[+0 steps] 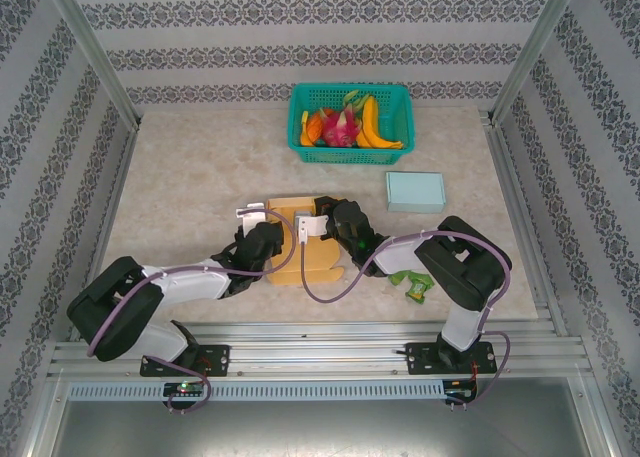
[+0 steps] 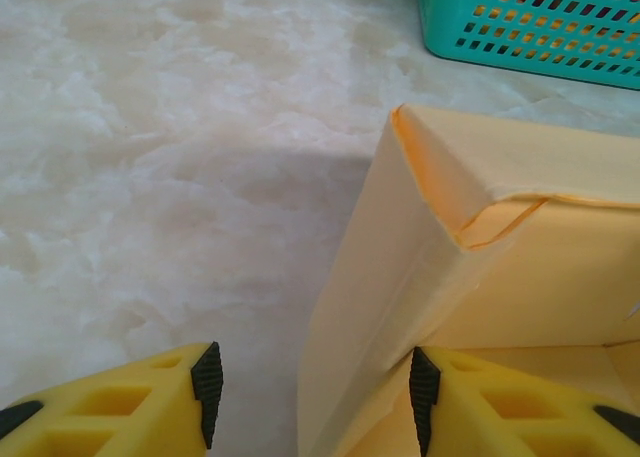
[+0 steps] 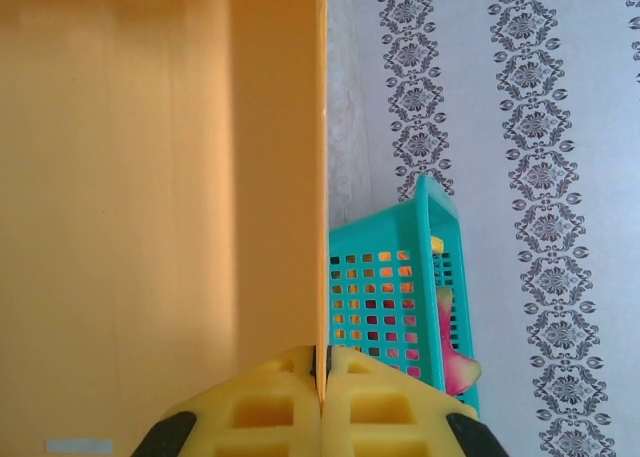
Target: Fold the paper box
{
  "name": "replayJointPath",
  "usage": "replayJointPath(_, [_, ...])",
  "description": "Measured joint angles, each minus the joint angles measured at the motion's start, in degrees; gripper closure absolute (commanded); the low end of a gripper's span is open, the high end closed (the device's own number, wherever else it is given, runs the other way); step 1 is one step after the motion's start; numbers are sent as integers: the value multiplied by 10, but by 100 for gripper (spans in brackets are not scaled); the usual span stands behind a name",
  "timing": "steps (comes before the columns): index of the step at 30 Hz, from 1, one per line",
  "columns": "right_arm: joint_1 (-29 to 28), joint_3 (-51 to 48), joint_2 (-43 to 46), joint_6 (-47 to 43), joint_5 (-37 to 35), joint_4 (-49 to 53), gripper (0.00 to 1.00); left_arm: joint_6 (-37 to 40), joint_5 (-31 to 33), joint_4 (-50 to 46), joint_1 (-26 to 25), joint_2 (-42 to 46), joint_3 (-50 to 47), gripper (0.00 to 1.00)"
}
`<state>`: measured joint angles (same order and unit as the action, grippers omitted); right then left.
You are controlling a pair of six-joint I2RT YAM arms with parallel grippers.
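Far middle of the table (image 1: pixel 190 197): teal basket (image 1: pixel 350 156) holding bananas (image 1: pixel 372 125), a pink dragon fruit (image 1: pixel 340 127) and other fruit too small to name. Just right and nearer: pale blue flat box (image 1: pixel 415 191). Near centre, between both arms: yellow paper box (image 1: pixel 318 257), partly formed, walls standing. Left arm stretched low toward the box's left side, left gripper (image 2: pixel 312 392) about half spread, straddling a box corner, left pad clear of the paper. Right arm bent in from the right, right gripper (image 3: pixel 321 362) pinched tight on a thin upright wall of the paper box.
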<state>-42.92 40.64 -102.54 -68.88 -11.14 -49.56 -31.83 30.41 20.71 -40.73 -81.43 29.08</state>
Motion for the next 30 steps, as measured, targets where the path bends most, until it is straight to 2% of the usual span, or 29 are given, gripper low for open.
replayJointPath(4, [-1,0,0,0,0,0,100,30,-2,34,4,-29,4,53])
replayJointPath(9, [-4,-1,0,0,0,0,100,69,-2,80,7,-66,14,79])
replayJointPath(13, [-3,-2,0,2,-9,0,100,81,36,80,9,-101,45,89])
replayJointPath(15, [-4,-2,0,4,-15,0,100,74,59,59,8,-120,69,90])
replayJointPath(21, [-10,0,-1,14,-10,-4,100,-12,114,-28,3,-128,106,86])
replayJointPath(25, [-15,1,-2,17,-4,-4,100,-44,116,-47,8,-129,107,84])
replayJointPath(30, [-15,1,-2,31,-1,-4,100,-33,96,-14,20,-144,105,82])
